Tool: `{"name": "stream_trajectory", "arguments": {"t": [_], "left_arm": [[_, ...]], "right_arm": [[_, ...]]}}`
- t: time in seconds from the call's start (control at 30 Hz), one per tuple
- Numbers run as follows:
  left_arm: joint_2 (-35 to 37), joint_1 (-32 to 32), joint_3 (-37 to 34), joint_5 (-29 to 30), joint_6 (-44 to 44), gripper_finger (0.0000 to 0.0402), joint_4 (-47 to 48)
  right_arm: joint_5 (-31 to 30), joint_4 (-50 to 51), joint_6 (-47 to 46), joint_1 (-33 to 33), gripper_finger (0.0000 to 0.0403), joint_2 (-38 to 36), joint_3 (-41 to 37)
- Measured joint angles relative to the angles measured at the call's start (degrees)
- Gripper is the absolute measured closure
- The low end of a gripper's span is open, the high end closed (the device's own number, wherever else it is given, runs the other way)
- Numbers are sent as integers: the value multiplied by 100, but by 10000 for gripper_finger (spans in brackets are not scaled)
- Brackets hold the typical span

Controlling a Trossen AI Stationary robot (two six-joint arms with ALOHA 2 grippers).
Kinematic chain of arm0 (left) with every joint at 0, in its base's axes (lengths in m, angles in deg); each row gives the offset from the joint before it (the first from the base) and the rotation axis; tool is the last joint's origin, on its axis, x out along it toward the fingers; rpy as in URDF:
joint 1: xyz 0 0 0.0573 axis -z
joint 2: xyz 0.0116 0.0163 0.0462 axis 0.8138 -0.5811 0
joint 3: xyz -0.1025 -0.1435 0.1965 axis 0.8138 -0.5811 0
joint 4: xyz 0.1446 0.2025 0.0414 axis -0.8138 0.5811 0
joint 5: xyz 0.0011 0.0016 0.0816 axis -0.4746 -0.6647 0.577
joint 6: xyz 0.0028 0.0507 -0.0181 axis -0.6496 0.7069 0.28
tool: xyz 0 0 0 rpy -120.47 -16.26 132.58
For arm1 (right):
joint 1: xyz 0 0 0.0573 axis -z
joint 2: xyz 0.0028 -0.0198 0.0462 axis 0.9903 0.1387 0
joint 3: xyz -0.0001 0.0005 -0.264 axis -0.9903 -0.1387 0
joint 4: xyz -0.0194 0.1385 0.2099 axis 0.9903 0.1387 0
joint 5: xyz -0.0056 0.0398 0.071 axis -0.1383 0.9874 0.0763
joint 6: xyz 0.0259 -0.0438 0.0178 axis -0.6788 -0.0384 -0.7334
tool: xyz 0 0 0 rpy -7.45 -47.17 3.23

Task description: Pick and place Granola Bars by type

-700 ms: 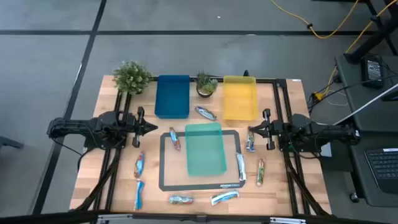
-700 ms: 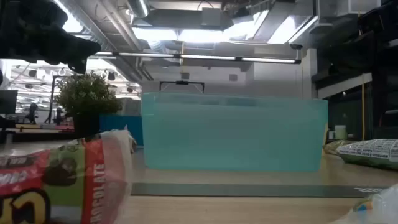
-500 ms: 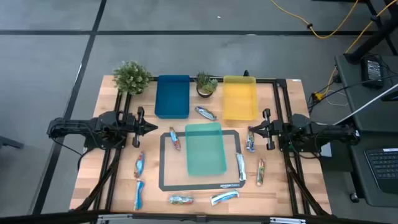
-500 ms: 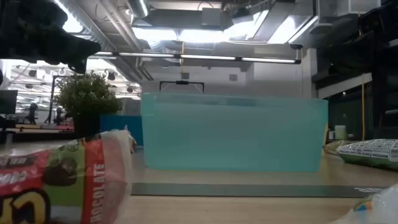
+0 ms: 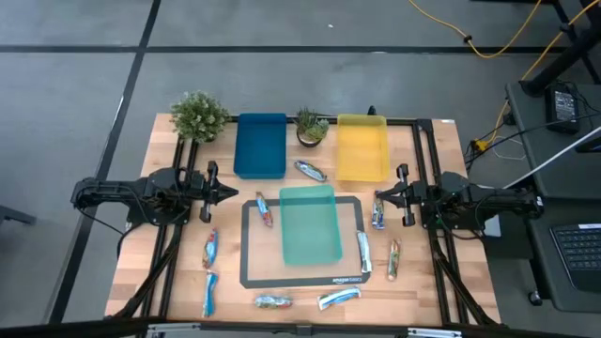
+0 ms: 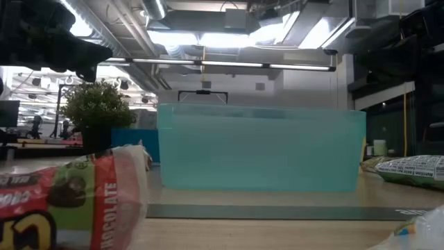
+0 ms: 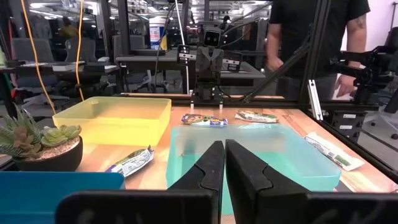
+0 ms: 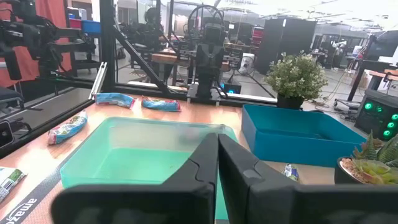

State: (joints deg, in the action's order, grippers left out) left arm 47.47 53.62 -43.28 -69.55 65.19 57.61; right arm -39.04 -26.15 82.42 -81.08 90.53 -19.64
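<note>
While bars (image 5: 310,170) lie outside, trays (image 5: 311,225) hold nothing.

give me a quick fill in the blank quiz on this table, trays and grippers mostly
1. The teal tray rests on a dark ____.
2. Between the blue tray and the yellow tray stands a small potted ____.
3. The left gripper and right gripper both have their fingers ____.
4. The number of granola bars lying inside the three trays is ____.

Missing words: mat; plant; shut; zero
</note>
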Motion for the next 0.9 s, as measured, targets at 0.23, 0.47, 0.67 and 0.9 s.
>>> {"name": "stream_trajectory", "arguments": {"t": [0.23, 0.47, 0.67, 0.9], "left_arm": [[0, -1, -2, 0, 1, 390, 0], [0, -1, 0, -2, 1, 395, 0], [0, 0, 0, 0, 1, 396, 0], [0, 0, -2, -2, 0, 392, -1]], "right_arm": [[-1, 0, 0, 0, 386, 0, 1], [-1, -1, 1, 2, 386, 0, 0], [-1, -1, 0, 0, 386, 0, 1], [-1, 0, 1, 0, 386, 0, 1]]}}
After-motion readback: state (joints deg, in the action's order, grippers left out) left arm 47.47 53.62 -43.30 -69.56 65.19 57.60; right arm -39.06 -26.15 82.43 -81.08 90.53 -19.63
